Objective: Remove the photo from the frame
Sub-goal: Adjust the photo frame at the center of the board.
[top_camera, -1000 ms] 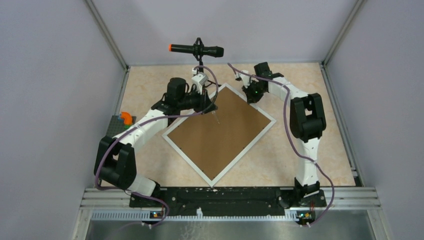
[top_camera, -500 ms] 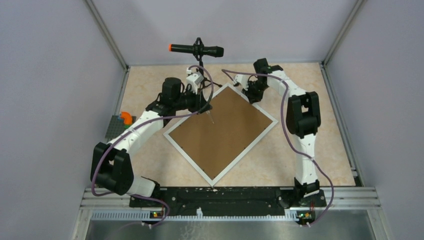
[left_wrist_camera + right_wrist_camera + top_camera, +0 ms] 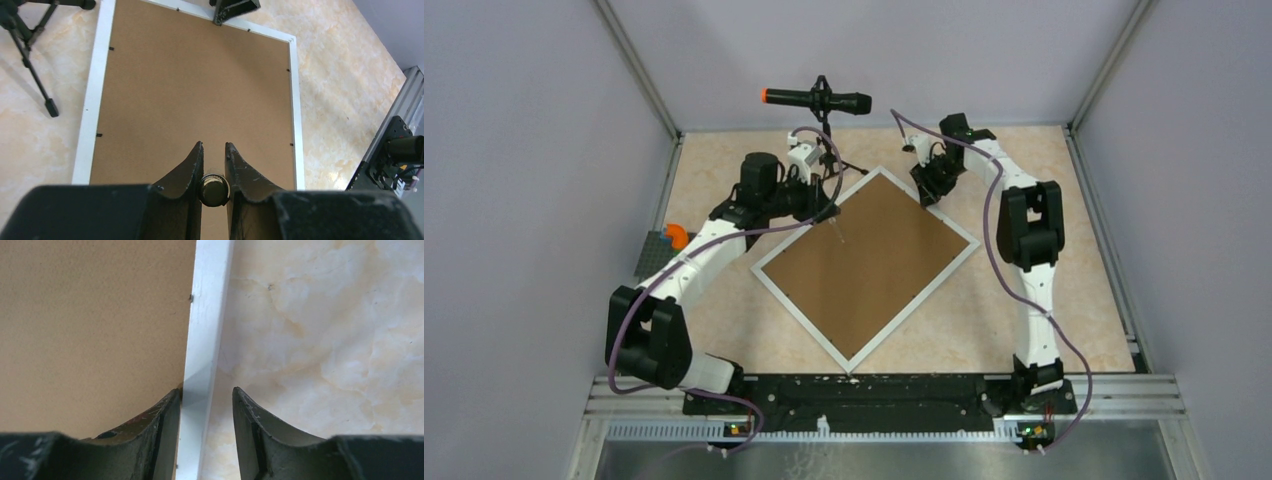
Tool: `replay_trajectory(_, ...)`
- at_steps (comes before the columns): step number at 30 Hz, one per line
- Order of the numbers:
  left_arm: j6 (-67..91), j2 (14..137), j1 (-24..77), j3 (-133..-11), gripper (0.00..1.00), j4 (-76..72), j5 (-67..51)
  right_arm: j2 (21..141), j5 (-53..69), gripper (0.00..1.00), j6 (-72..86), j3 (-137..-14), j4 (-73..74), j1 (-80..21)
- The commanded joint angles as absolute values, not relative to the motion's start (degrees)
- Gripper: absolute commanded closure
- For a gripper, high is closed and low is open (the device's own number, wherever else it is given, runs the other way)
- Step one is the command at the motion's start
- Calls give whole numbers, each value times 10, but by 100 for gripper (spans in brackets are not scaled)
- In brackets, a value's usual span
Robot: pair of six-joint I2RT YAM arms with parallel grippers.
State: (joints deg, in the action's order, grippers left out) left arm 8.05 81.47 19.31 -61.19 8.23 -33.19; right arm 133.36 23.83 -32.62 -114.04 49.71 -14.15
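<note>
The white frame (image 3: 801,320) lies face down as a diamond, its brown backing board (image 3: 864,265) up. The photo is hidden beneath the board. My left gripper (image 3: 828,212) hovers over the frame's upper left edge, shut on a thin pointed tool. In the left wrist view the tool's dark round handle (image 3: 215,189) sits between the fingers of the gripper (image 3: 214,145), above the board (image 3: 195,85). My right gripper (image 3: 929,190) stands open at the frame's upper right edge. In the right wrist view its gripper (image 3: 206,389) straddles the white border (image 3: 207,315) beside the board (image 3: 90,315).
A black telescope (image 3: 816,100) on a small tripod (image 3: 30,65) stands just behind the frame's far corner. Coloured blocks (image 3: 671,238) sit at the left table edge. Grey walls close in three sides, and a metal rail (image 3: 874,390) runs along the front.
The right gripper has opened over the frame's upper right edge. The left arm has drawn back a little to the left, still holding the tool.
</note>
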Motion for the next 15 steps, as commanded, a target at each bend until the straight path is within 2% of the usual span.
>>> replay_trajectory(1, 75, 807, 169, -644, 100, 74, -341, 1352, 179, 60, -320, -1071, 476, -175)
replay_trajectory(4, 64, 798, 155, -642, 100, 83, -343, 1325, 131, 66, -347, -990, 449, -179)
replay_trajectory(7, 63, 786, 148, -634, 100, 91, -340, 1326, 90, 72, -373, -972, 464, -150)
replay_trajectory(11, 57, 773, 144, -619, 100, 101, -338, 1350, 40, 75, -440, -1011, 488, -95)
replay_trajectory(15, 52, 772, 140, -618, 100, 109, -336, 1407, 12, 74, -494, -1113, 514, -59)
